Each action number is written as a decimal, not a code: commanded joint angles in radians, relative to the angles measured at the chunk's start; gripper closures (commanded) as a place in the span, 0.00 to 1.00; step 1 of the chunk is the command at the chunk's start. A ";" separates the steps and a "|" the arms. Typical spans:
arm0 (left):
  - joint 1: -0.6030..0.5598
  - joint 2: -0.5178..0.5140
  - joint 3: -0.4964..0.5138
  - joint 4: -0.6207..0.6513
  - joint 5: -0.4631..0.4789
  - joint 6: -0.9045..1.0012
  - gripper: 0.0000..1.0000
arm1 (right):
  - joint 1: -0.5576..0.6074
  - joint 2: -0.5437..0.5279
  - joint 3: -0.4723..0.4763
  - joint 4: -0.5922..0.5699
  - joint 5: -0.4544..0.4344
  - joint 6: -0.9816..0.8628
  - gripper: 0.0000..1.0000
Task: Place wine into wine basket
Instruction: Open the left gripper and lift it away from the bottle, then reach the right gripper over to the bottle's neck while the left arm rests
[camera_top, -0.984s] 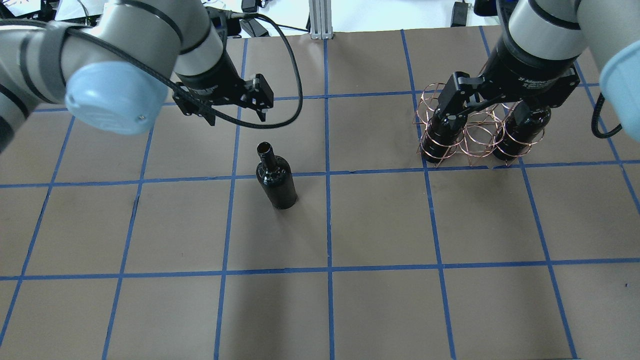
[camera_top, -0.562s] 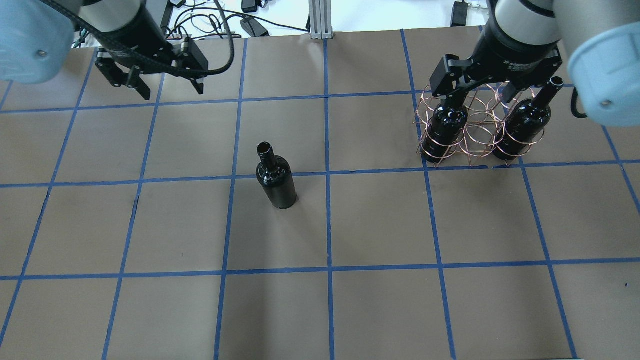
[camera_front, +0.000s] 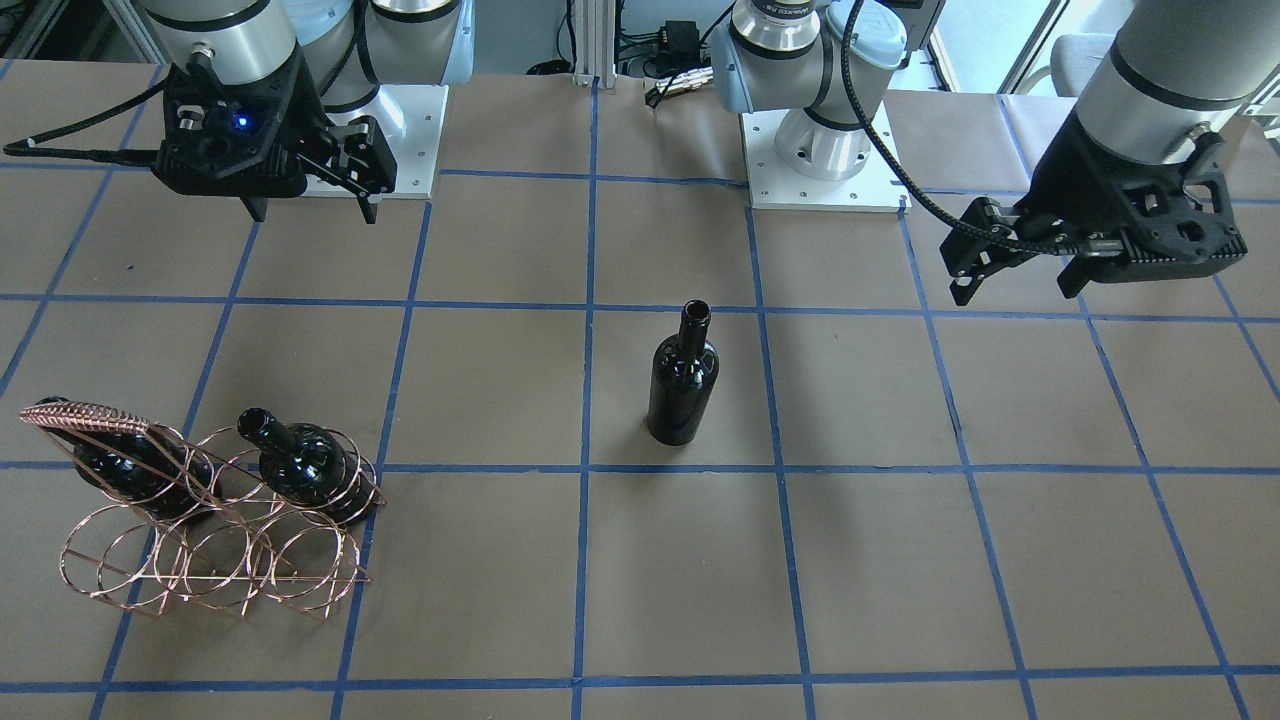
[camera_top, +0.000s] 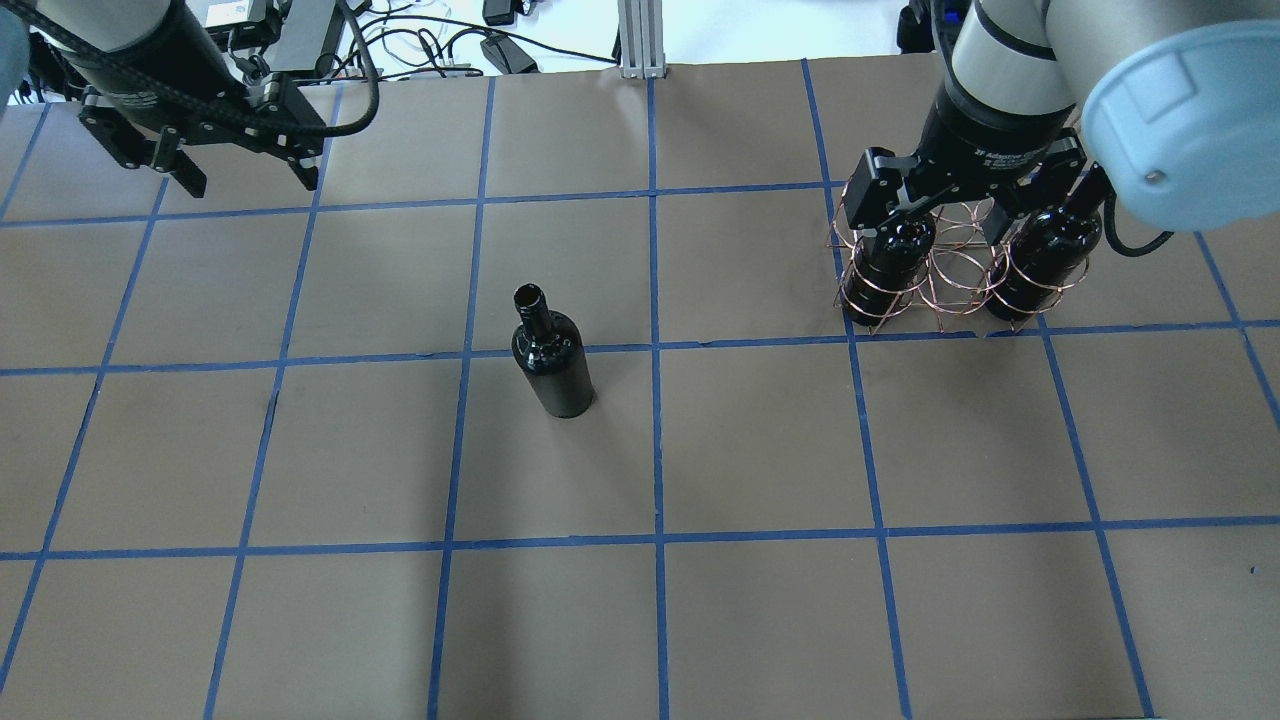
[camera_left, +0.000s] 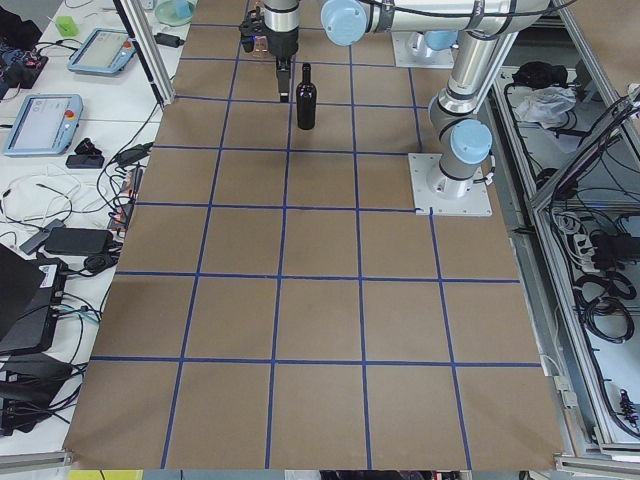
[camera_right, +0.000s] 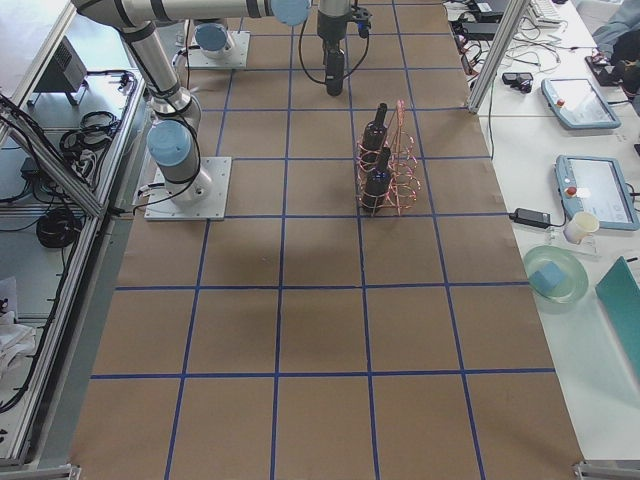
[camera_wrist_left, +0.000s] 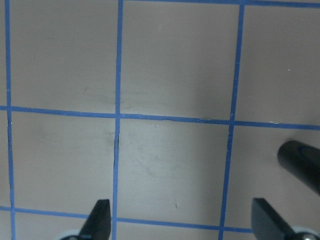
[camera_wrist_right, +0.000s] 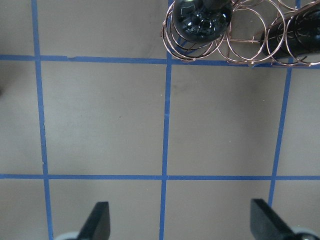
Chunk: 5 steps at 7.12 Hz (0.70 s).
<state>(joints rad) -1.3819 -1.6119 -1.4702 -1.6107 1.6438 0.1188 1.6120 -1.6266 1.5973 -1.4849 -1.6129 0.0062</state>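
One glossy dark wine bottle (camera_top: 550, 360) stands upright alone near the table's middle; it also shows in the front view (camera_front: 683, 385). The copper wire wine basket (camera_top: 940, 270) stands at the right and holds two more bottles (camera_top: 888, 262) (camera_top: 1045, 258); in the front view the basket (camera_front: 200, 560) is at the lower left. My right gripper (camera_top: 930, 220) is open and empty, high above the basket on the robot's side. My left gripper (camera_top: 245, 180) is open and empty, far left and back from the lone bottle, whose edge shows in the left wrist view (camera_wrist_left: 302, 167).
Brown paper with a blue tape grid (camera_top: 655, 345) covers the table. The two arm base plates (camera_front: 825, 190) (camera_front: 400, 130) sit at the robot's edge. Cables (camera_top: 450, 40) lie beyond the far edge. Side benches hold tablets (camera_right: 580, 100).
My left gripper has moved left and back, away from the lone bottle. My right gripper has come down slightly, still above the basket. Both stayed open. The bottles have not moved.
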 joint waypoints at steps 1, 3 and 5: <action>0.018 0.024 -0.012 -0.063 0.040 0.021 0.00 | -0.006 -0.036 -0.017 0.011 -0.021 -0.005 0.00; 0.024 0.029 -0.016 -0.064 0.036 0.025 0.00 | -0.001 -0.045 -0.016 -0.029 -0.004 0.004 0.00; 0.046 0.032 -0.018 -0.061 0.033 0.096 0.00 | 0.000 -0.056 -0.008 -0.025 -0.005 0.012 0.00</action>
<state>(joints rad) -1.3503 -1.5814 -1.4865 -1.6740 1.6790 0.1765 1.6111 -1.6780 1.5867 -1.5072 -1.6201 0.0069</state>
